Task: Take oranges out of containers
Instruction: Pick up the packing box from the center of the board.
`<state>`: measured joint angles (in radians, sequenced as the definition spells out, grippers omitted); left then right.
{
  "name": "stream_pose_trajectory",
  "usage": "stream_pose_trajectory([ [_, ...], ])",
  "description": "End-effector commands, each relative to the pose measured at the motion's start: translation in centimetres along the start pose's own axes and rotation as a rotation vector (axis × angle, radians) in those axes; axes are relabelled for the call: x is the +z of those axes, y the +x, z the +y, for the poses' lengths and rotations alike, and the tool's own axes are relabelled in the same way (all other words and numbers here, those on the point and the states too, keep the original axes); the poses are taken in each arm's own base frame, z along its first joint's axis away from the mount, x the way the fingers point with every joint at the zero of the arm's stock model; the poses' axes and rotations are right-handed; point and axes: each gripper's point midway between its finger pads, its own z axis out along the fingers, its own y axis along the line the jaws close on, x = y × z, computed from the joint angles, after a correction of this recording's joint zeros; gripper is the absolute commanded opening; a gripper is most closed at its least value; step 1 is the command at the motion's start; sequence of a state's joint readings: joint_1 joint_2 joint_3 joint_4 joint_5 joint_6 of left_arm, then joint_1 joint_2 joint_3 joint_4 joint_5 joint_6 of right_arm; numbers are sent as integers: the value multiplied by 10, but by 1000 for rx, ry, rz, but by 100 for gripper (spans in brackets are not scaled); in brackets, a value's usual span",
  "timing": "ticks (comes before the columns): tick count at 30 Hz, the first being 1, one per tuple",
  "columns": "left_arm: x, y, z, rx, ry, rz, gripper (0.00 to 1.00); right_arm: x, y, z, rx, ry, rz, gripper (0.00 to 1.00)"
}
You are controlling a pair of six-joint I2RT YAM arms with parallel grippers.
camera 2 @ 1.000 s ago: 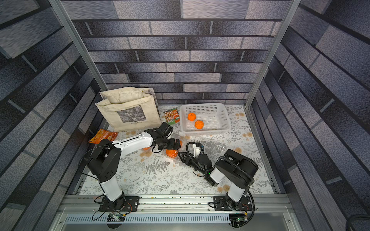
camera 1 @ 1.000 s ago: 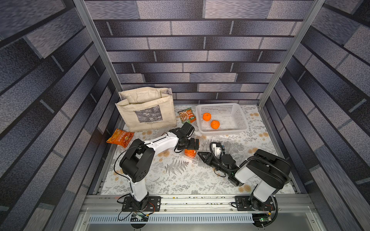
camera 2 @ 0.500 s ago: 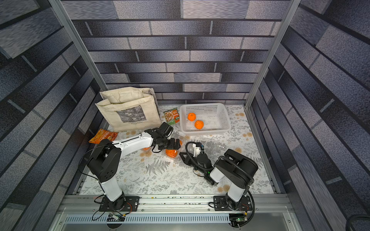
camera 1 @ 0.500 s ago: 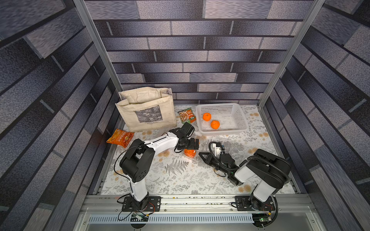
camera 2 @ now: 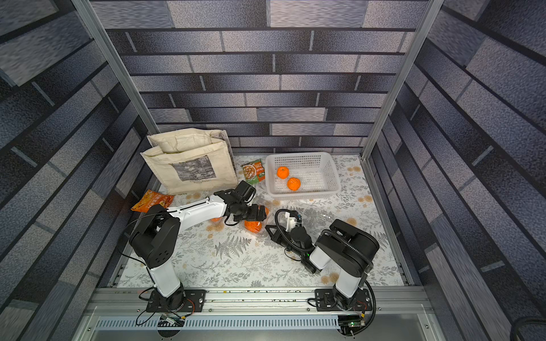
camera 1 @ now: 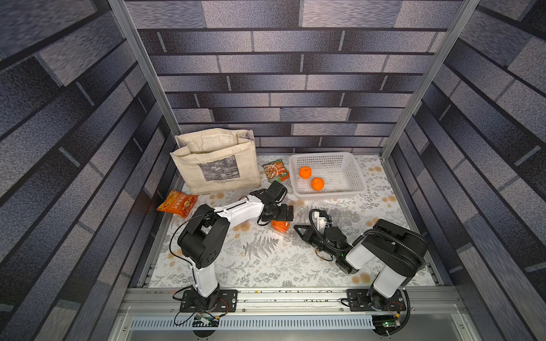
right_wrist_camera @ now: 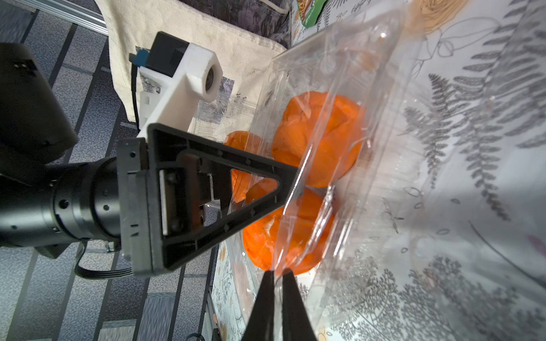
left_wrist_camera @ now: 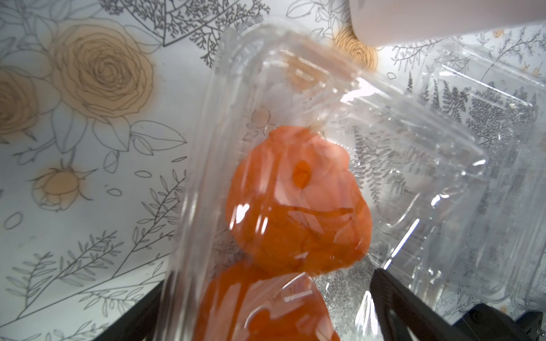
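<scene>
Clear plastic forms the container [right_wrist_camera: 339, 88], which lies mid-bench, well apart from every edge of the bench [camera 1: 260, 265], with bare surface toward the front rail. Two oranges [right_wrist_camera: 319, 141] sit inside it. The left claw [camera 1: 283, 213] straddles the container, jaws spread wide. The right claw [right_wrist_camera: 276, 276] is pinched closed on the container's thin rim. An empty container [left_wrist_camera: 487, 97] lies just beside. Behind stand a cloth bag [camera 1: 215, 165], a green snack packet [camera 1: 276, 170] and a white basket [camera 1: 354, 172] holding two more oranges [camera 1: 305, 172]. A second ago the right claw stood half open.
</scene>
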<state>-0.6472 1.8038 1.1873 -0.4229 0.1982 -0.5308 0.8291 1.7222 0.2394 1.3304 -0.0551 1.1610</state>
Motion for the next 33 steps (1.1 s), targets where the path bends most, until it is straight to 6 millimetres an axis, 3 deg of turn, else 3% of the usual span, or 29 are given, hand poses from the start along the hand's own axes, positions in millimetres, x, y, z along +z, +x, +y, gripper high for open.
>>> stream_pose_trajectory([
  [1, 24, 52, 30, -3, -117, 169, 100, 7, 0, 25, 30, -89, 30, 0],
  [6, 5, 37, 29, 13, -130, 67, 100, 11, -4, 25, 70, -91, 22, 0],
  [14, -60, -3, 15, 53, -100, -192, 100, 13, -7, 20, 70, -57, 11, 0],
  [24, -84, -15, 20, 53, -96, -277, 100, 11, -7, 17, 65, -25, 12, 0],
  [28, -111, -16, 26, 10, -145, -370, 100, 7, -10, 17, 58, -4, 1, 0],
  [30, -130, -9, 13, 70, -177, -498, 100, 8, -11, 24, 53, -13, 7, 0],
  [33, -148, 13, -27, 262, -145, -707, 100, 11, -13, 31, 51, -11, 16, 0],
])
